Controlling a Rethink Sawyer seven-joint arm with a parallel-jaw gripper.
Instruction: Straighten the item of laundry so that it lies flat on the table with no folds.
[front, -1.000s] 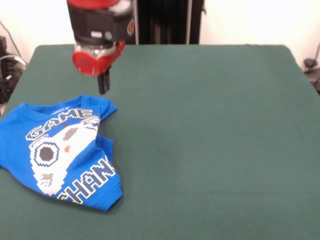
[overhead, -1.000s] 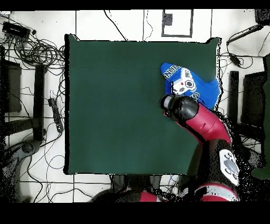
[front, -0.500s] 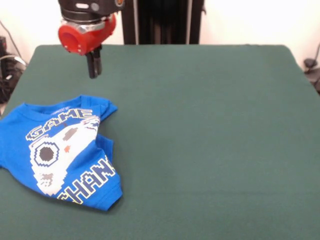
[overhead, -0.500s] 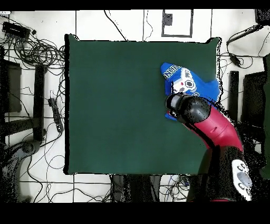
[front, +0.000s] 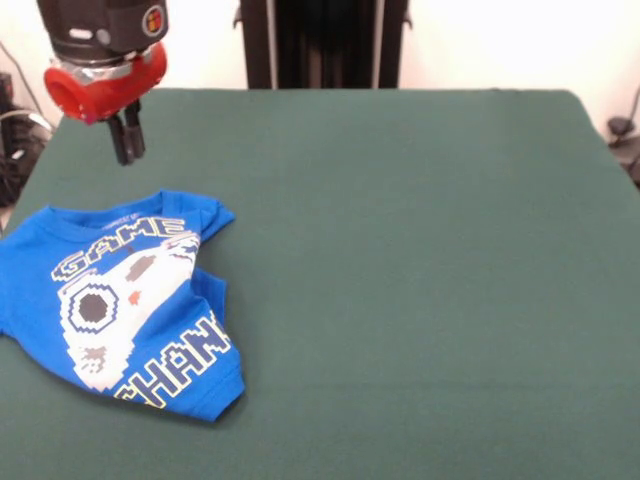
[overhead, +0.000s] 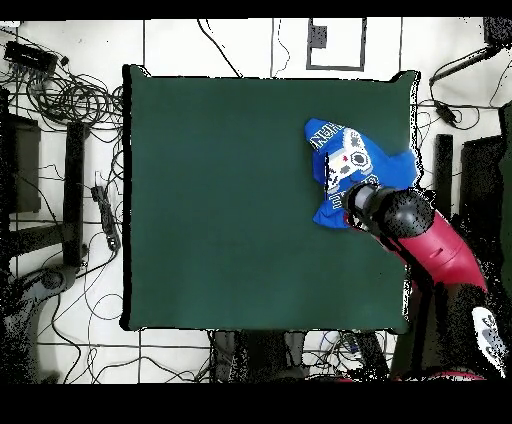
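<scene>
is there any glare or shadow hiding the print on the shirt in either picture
Front view: even light, no glare; the shirt print reads clearly, only a thin shadow under its hem. Overhead view: the arm covers part of the shirt; the print is too small to read.

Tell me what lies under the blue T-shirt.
Only the green table shows around the T-shirt. Its right side is folded, covering part of the shirt and the table beneath; anything else there is hidden.

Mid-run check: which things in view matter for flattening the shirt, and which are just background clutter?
Job:
- blue T-shirt, crumpled and partly folded
- green table
- end effector, raised beyond the shirt's collar, holding nothing

Background:
- cables on the floor
- black stand behind the table
</scene>
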